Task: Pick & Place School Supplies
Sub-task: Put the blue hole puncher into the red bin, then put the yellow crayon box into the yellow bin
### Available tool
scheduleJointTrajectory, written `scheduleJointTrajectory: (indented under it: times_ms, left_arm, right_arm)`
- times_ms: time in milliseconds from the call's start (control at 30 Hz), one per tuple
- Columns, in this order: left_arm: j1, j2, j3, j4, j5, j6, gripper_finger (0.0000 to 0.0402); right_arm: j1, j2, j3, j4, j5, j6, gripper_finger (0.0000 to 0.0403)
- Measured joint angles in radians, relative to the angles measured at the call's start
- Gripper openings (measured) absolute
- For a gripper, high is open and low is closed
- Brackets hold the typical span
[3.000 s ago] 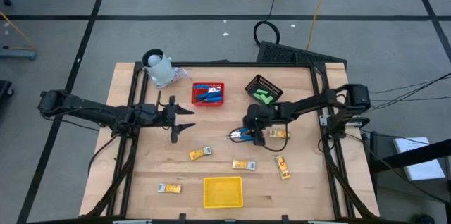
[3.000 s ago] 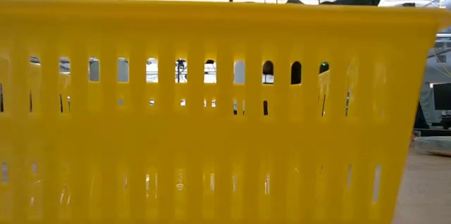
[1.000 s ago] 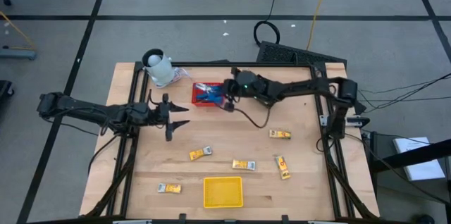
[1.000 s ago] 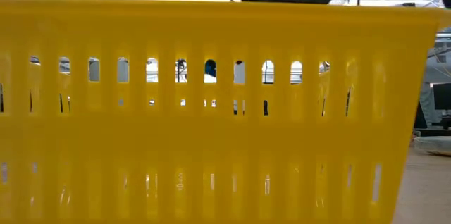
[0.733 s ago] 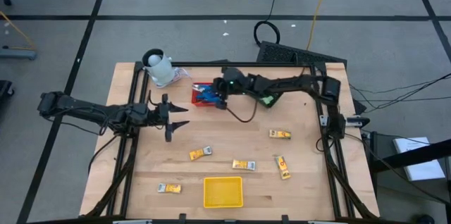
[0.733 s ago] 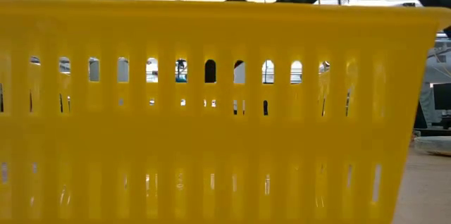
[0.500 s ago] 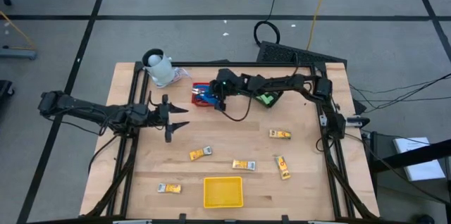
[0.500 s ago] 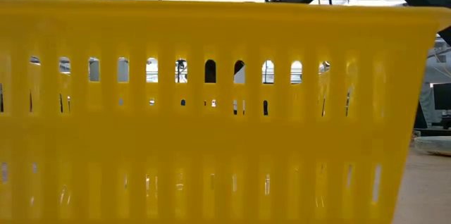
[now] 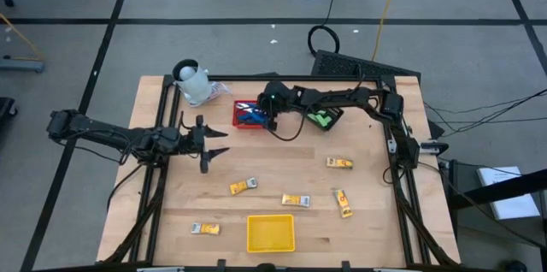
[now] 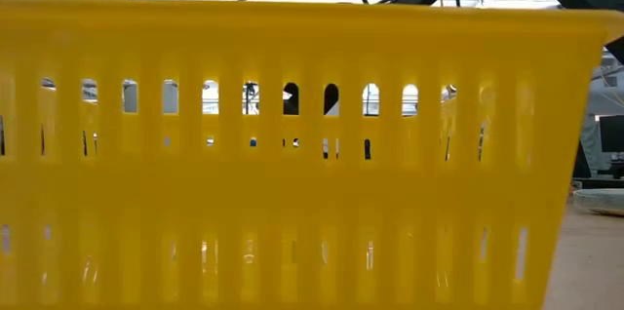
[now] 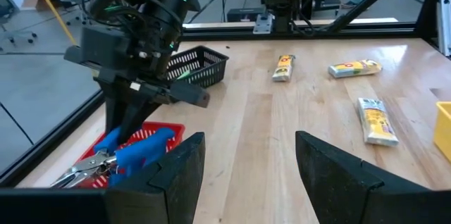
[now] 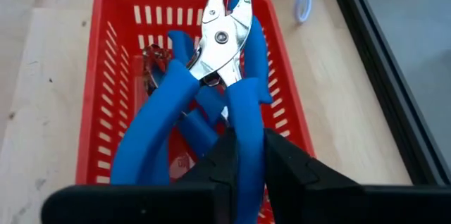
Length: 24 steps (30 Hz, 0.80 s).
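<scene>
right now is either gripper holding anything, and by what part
The right gripper is shut on a pair of blue-handled pliers, pinching one blue handle, above the red basket. The left gripper is open and holds nothing.

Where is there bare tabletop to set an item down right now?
Bare wood lies between the left gripper and the packet at right, below the red basket. The right gripper holds blue pliers over that basket, beside the black basket; the front row around the yellow tray is mostly bare.
</scene>
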Motion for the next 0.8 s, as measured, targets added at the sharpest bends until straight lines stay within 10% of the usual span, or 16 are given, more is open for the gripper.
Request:
scheduleJointTrajectory:
  times_ms: [800]
  left_arm:
    - [0.0, 0.0, 0.0, 0.0, -0.003, -0.002, 0.0225]
  right_arm:
    - [0.05, -0.048, 0.0, 0.078, -0.005, -0.026, 0.0165]
